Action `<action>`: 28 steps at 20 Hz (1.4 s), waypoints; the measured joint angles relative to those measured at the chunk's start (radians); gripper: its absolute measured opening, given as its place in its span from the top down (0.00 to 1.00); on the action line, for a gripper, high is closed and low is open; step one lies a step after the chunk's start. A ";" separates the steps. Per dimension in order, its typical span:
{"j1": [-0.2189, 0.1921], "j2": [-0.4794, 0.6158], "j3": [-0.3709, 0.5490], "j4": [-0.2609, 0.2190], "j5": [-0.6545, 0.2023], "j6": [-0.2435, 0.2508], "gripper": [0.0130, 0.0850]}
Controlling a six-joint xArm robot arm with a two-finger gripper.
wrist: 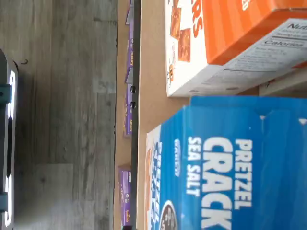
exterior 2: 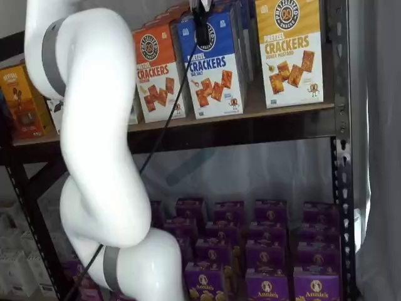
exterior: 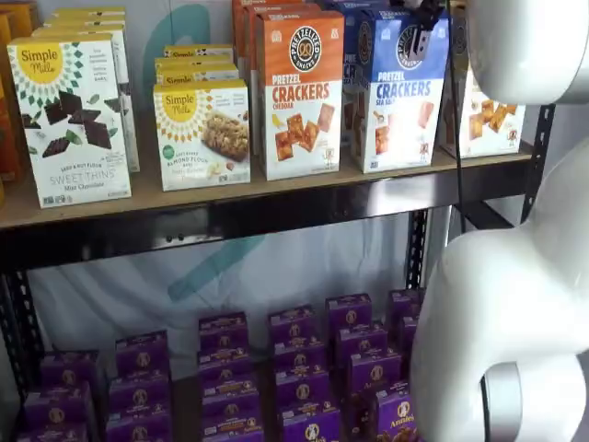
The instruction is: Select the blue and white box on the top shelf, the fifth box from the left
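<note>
Orange carton (exterior: 298, 92) beside blue and white box (exterior: 399, 92)

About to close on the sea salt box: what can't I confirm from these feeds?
- Claw: only dark fingers at a shelf view's top edge, in front of the blue and white box; open or shut unclear.
- Contact with the box: not shown.
- Wrist view: box cut off by the frame; claw absent.
- Boxes behind the front row: hidden.

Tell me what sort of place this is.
Probably a mock grocery aisle for robot picking: a tan top shelf with black rail holds retail cartons like the blue and white pretzel cracker box, with small purple boxes stocked in rows below, and a white robot arm in front.
</note>
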 joint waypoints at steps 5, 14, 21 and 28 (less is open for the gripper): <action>0.003 -0.002 0.010 -0.004 -0.006 0.001 0.00; -0.001 -0.002 0.015 0.000 -0.011 -0.002 0.28; 0.000 -0.002 0.015 0.000 -0.013 -0.001 0.33; -0.002 0.000 0.008 0.010 -0.002 0.000 0.44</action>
